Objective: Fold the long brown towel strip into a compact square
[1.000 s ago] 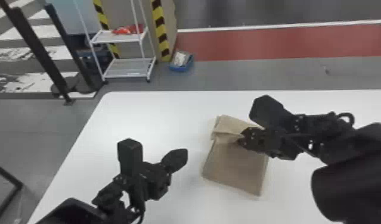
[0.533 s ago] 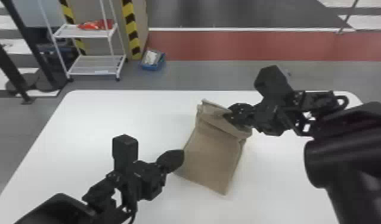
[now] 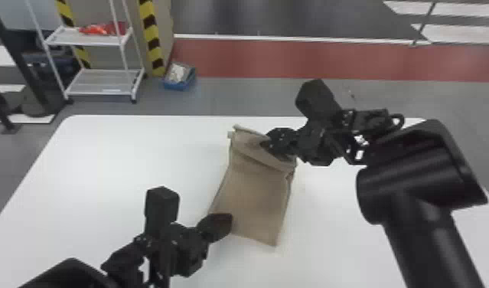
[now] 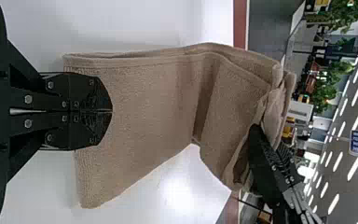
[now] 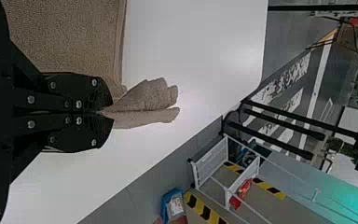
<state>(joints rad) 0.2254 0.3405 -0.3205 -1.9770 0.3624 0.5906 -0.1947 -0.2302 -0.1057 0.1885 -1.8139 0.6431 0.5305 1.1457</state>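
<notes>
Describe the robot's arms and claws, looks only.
Left arm and right arm: black, with smooth rounded casings and boxy wrist blocks; a black loop on the right. Left claw and right claw: flat, black, tapering fingers with silvery screws.

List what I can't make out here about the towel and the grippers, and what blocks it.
- Whether the left gripper touches the towel: its shut fingers cover that spot in the left wrist view.
- How many layers the right gripper pinches: its fingers cover the pinched part in the right wrist view.
- The towel's underside: hidden by its own upper surface in the head view.
- The towel's full outline in the right wrist view: cut off by the top edge.
</notes>
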